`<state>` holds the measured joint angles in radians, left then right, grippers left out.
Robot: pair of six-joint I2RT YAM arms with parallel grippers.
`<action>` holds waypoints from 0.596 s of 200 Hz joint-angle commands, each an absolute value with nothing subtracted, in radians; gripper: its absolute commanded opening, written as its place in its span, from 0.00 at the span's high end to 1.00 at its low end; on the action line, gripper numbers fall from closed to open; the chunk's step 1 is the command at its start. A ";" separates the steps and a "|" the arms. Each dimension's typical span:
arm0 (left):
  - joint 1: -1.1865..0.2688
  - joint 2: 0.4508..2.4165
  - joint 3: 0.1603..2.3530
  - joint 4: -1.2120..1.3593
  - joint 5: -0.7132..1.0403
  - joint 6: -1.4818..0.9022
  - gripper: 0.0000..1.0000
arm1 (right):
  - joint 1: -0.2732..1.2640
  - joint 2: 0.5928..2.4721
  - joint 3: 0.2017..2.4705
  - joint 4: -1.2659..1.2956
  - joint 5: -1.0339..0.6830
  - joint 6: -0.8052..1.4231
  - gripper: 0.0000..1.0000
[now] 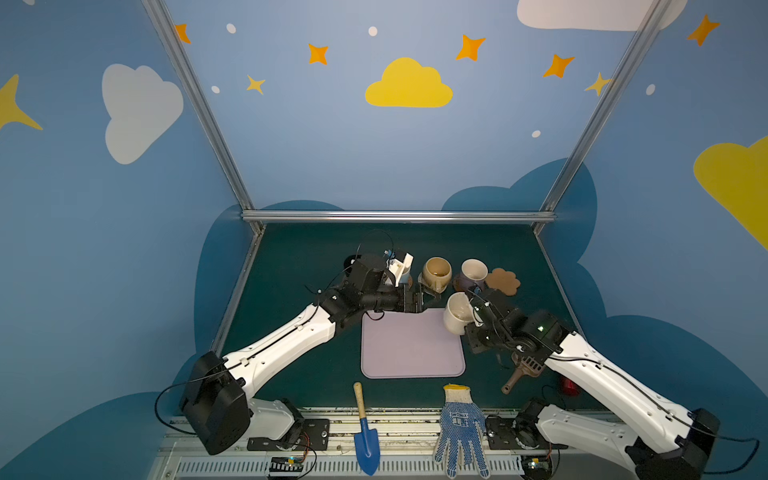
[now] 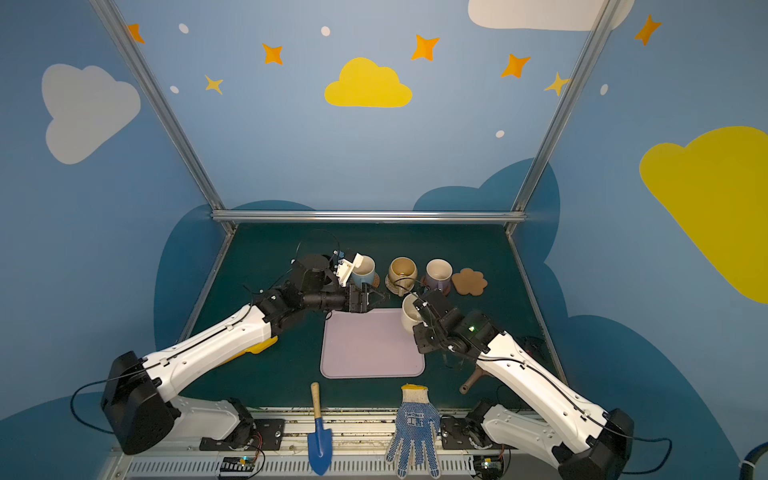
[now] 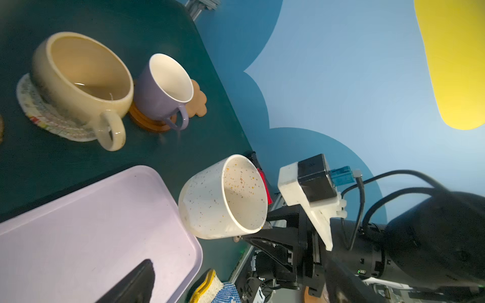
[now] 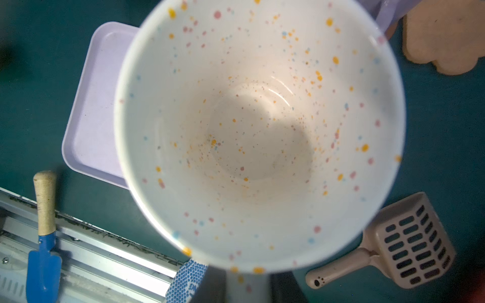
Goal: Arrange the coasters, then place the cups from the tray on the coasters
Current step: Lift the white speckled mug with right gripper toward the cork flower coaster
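Note:
The speckled cream cup (image 1: 456, 312) hangs tilted above the far right corner of the lavender tray (image 1: 411, 357). My right gripper (image 1: 475, 311) is shut on its handle, and its inside fills the right wrist view (image 4: 259, 131). The tray is bare. In a row behind it, the tan-yellow cup (image 1: 436, 272) sits on the pale woven coaster (image 3: 39, 115). The lavender cup (image 1: 473, 272) sits on a dark-brown disc (image 3: 147, 123). The light blue cup (image 2: 363, 270) sits on the orange coaster (image 2: 376, 280). The cloud-shaped coaster (image 1: 502, 281) lies bare. My left gripper (image 1: 428, 297) is open at the tray's far edge, holding nothing.
A blue trowel (image 1: 365, 432) and a dotted work glove (image 1: 459, 428) lie at the front edge. A slotted brown scoop (image 1: 523, 370) lies under my right arm, with a red object (image 1: 569, 386) beside it. A yellow object (image 2: 262, 347) shows under my left arm.

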<state>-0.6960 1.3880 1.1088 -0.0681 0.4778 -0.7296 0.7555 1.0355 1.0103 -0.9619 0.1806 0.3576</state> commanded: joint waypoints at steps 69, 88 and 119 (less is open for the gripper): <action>-0.628 1.457 1.292 -0.117 0.554 -0.675 0.00 | 0.582 1.086 1.205 -0.900 0.185 0.167 1.00; -0.636 1.497 1.342 -0.149 0.573 -0.681 0.00 | 0.548 1.113 1.255 -0.888 0.184 0.149 1.00; -0.647 1.556 1.437 -0.217 0.537 -0.661 0.00 | 0.477 1.174 1.344 -0.887 0.168 0.112 1.00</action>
